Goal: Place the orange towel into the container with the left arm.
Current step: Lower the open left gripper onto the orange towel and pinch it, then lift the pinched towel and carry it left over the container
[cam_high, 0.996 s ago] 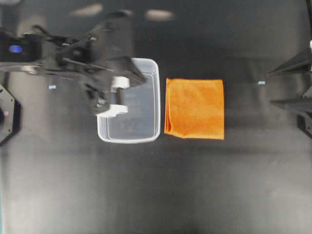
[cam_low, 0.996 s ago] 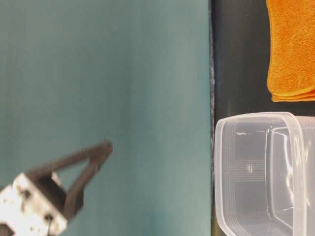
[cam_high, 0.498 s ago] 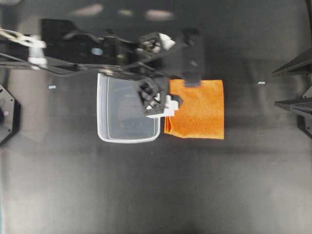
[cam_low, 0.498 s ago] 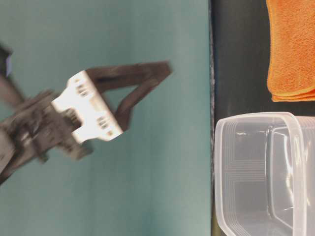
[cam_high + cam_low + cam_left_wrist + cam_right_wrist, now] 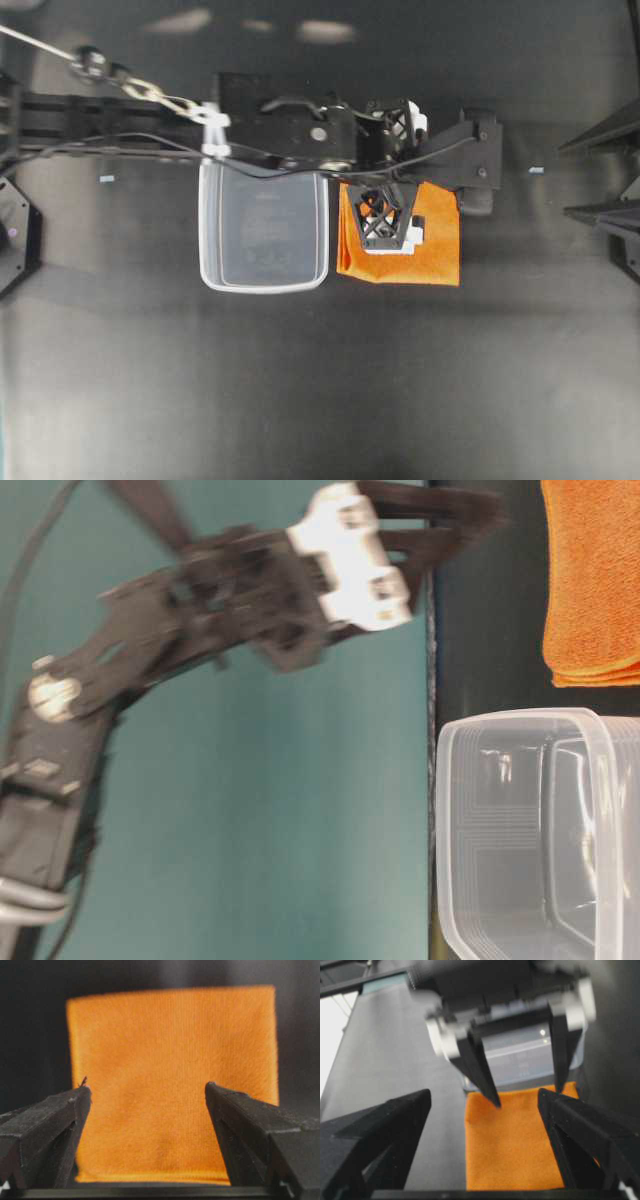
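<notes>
The orange towel (image 5: 440, 250) lies flat and folded on the black table, just right of the clear container (image 5: 263, 225), which holds nothing. The left arm reaches across the container's far rim. Its left gripper (image 5: 390, 225) hangs open above the towel's left half, holding nothing. In the left wrist view the towel (image 5: 170, 1060) fills the gap between the wide-open jaws of the left gripper (image 5: 147, 1087). The right gripper (image 5: 592, 178) is open and empty at the right edge. The right wrist view shows the left gripper (image 5: 527, 1096) over the towel (image 5: 515, 1145), with the container (image 5: 530, 1060) behind.
The table-level view shows the left gripper (image 5: 450, 520) high at the top, the towel's layered edge (image 5: 590, 580) and the container (image 5: 540, 830) below it. A black arm base (image 5: 15, 235) sits at the left edge.
The left arm has swept right from over the container to above the towel, and its gripper now points down at it. The towel, the container and the right arm have not moved.
</notes>
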Available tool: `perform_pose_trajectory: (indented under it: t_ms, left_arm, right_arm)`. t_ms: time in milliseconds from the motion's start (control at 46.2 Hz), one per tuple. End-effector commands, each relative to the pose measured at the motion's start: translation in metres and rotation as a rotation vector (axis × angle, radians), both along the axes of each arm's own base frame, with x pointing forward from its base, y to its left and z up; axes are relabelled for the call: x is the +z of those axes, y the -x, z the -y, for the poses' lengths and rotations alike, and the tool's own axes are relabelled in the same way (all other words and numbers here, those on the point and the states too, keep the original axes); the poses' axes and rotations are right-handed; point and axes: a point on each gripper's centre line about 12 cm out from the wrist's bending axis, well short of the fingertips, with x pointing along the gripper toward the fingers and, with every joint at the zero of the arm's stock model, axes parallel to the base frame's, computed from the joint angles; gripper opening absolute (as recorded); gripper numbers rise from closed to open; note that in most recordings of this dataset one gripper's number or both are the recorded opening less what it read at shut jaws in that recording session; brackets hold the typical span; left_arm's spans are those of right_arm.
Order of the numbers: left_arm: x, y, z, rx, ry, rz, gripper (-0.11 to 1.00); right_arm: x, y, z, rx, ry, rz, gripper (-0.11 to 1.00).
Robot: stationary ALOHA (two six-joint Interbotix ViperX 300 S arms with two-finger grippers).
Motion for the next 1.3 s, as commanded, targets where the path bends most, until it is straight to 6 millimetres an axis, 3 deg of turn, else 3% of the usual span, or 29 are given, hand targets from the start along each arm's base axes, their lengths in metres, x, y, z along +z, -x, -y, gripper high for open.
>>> perform_pose_trajectory:
  t_ms: [0, 325, 649, 758, 844, 1039, 1126, 1277]
  left_arm:
    - [-0.008, -0.004, 0.004, -0.011, -0.005, -0.022, 0.89]
    - [-0.064, -0.010, 0.010, -0.033, -0.007, -0.111, 0.89]
    - [-0.071, -0.010, 0.011, -0.037, -0.008, -0.114, 0.87]
    - [-0.071, -0.008, 0.013, -0.039, -0.006, -0.122, 0.79]
    - [-0.070, -0.008, 0.016, -0.049, -0.010, -0.124, 0.58]
    - [-0.046, -0.008, 0.020, -0.055, -0.011, -0.104, 0.08]
    - [-0.021, -0.007, 0.022, -0.053, -0.011, -0.094, 0.06]
    - [0.044, -0.001, 0.022, -0.049, -0.012, -0.025, 0.06]
  right_arm:
    - [0.004, -0.001, 0.000, -0.002, -0.003, 0.015, 0.82]
    - [0.007, -0.001, 0.000, -0.005, -0.011, 0.031, 0.82]
    - [0.010, 0.001, 0.000, -0.004, -0.011, 0.043, 0.82]
    - [0.010, 0.001, 0.000, -0.004, -0.008, 0.042, 0.82]
    - [0.010, 0.001, 0.000, -0.004, -0.010, 0.042, 0.82]
    - [0.012, 0.002, 0.000, -0.002, -0.002, 0.048, 0.81]
    - [0.015, 0.005, 0.000, -0.001, -0.001, 0.049, 0.81]
    - [0.016, 0.008, 0.000, 0.000, -0.001, 0.038, 0.81]
